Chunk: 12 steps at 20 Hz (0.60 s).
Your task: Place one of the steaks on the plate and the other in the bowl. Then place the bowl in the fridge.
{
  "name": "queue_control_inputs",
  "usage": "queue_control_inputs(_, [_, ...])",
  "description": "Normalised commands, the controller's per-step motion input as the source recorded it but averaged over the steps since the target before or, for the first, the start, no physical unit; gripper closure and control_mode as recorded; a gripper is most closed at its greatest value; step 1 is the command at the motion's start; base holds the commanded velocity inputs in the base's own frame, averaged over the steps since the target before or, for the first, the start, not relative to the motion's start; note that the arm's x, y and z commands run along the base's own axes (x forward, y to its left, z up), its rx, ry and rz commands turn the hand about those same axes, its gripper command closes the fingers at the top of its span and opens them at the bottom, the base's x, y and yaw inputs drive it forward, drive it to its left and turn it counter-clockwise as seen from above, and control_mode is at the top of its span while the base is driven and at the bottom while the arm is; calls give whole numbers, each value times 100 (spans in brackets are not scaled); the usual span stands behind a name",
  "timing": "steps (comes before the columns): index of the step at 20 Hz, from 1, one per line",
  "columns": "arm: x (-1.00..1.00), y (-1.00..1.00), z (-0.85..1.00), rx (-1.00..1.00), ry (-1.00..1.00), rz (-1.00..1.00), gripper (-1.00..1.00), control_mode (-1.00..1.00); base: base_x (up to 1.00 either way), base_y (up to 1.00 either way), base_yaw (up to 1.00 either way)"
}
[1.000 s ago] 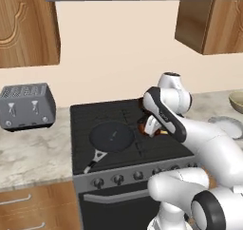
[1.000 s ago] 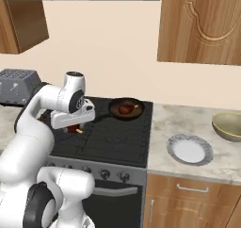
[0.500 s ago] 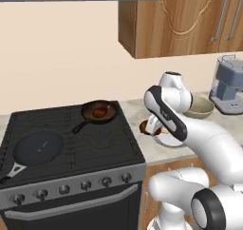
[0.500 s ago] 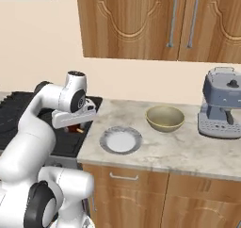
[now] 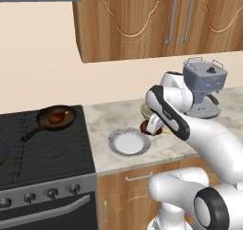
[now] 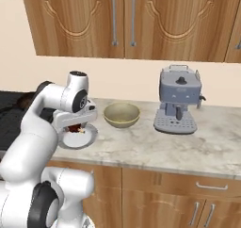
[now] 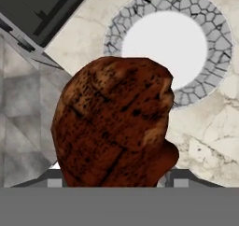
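Hand view first, and right up close a lumpy reddish-brown steak [image 7: 114, 122] crowds the lens, pinched between the two-finger gripper [image 5: 153, 128], whose jaws stand fairly wide around the meat. Just past it lies the round white plate with its light grey rim [image 7: 217, 64], bare in the middle, resting on the pale marble counter [image 7: 212, 127], with the corner of the black stove [image 7: 39, 8] beside it. So by my read nothing is delivered yet: this piece looks bound for the plate and needs lowering and letting go. Left base view gives what the hand camera cannot, the second reddish-brown steak [image 5: 56, 118] sitting in the black long-handled skillet [image 5: 50, 122] on the stove, well apart from the plate. Right base view adds the small olive-tan bowl [image 6: 121, 115], empty, just beyond the plate, and further along a grey coffee machine [image 6: 178, 99]. That second piece, the bowl and the fridge trip are all left to do
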Motion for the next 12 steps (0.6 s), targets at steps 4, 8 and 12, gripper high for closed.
queue_control_inputs(4, [0, 0, 0, 0, 0, 0, 100, 100, 13, -21, -5])
queue_control_inputs(8, [0, 0, 0, 0, 0, 0, 100, 100, 15, -82, 1])
queue_control_inputs(12, [12, 0, 0, 0, -1, 0, 100, -100, 12, -43, 0])
